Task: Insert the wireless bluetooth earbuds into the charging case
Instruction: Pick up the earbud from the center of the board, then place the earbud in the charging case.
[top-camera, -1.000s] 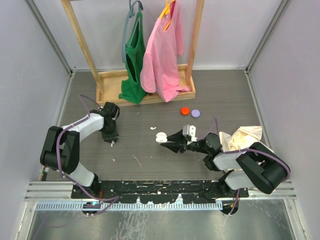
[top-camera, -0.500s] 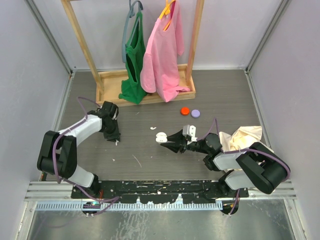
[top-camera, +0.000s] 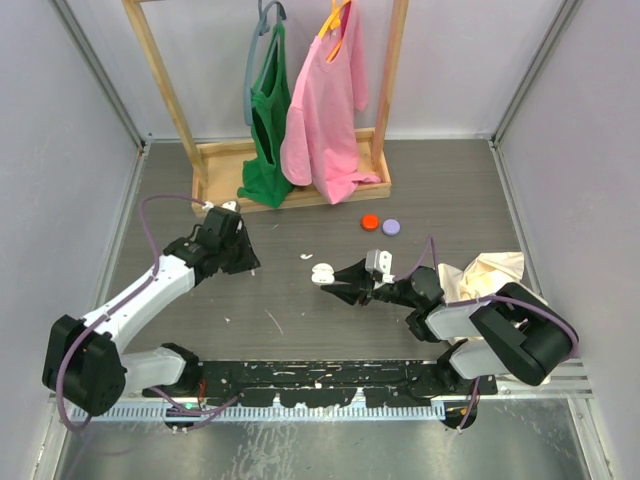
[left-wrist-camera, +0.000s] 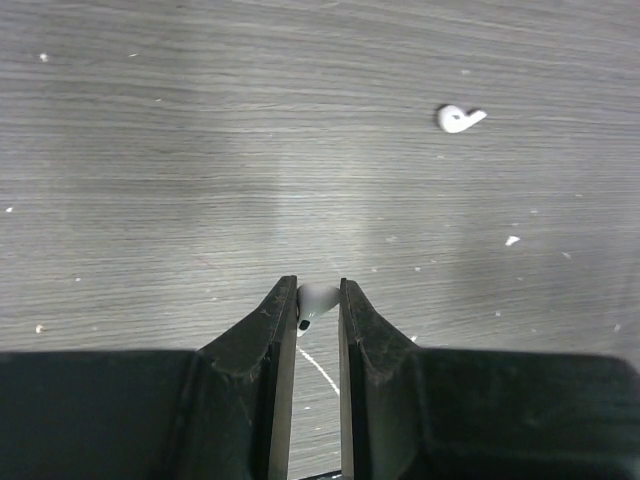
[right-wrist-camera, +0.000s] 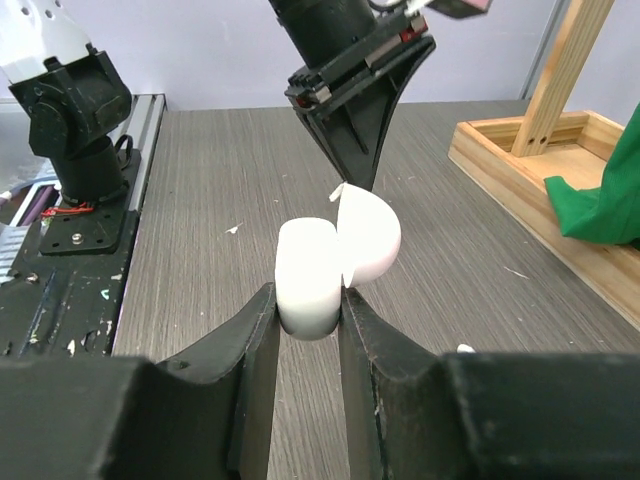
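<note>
Dark gray wood-look table (top-camera: 300, 200) with little white specks, shut in by pale walls (top-camera: 50, 150) on the left, right and back. At the top of the overhead view, one wooden rack (top-camera: 160, 90) with two clothes hanging on it: one green top (top-camera: 265, 130) and one pink shirt (top-camera: 325, 110). Just below the rack, two round caps side by side: one red cap (top-camera: 370, 222) and one purple cap (top-camera: 391, 227). At the right edge, one crumpled cream cloth (top-camera: 485, 272). At the bottom, two robot arms: left arm (top-camera: 150, 290) and right arm (top-camera: 460, 318). Near the middle, one white charging case (right-wrist-camera: 335, 255), lid open, squeezed tight between the fingers of the right gripper (right-wrist-camera: 308, 300). Two tiny pale earbuds. First earbud (left-wrist-camera: 316, 298) pinched in the tips of the left gripper (left-wrist-camera: 318, 290), left of the case and apart from it. Second earbud (left-wrist-camera: 458, 118) lying loose on the table, just up and left of the case in the overhead view.
</note>
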